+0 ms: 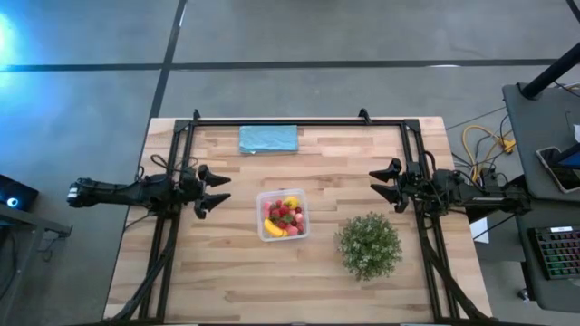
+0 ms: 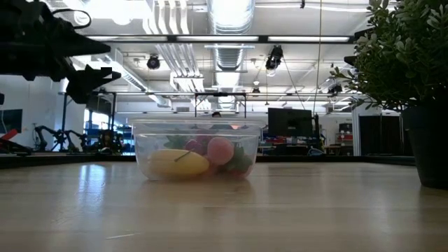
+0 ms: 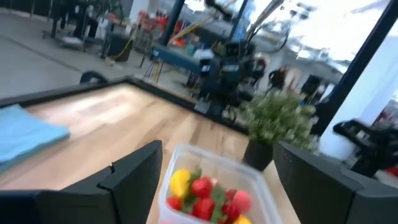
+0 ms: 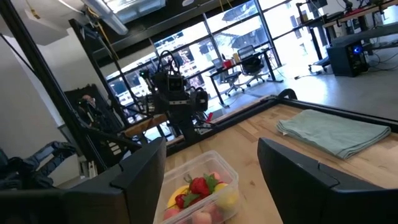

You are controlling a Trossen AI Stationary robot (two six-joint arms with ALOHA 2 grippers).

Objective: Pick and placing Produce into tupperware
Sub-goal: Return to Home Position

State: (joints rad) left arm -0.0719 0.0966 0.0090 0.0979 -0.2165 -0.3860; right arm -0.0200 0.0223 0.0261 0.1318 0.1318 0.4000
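The clear square tupperware stands on its base at the table's middle, also seen as the tupperware, tupperware and tupperware. The produce lies inside it: red strawberries, a yellow banana, a lemon. My left gripper hovers open above the table, left of the tupperware; in its own view the left gripper frames the box. My right gripper hovers open to the right; the right gripper also frames the box.
A bushy green plant in a dark pot stands right of the tupperware, toward the near edge. A flat teal cloth lies at the far edge. Black frame rails run along the far side and both flanks.
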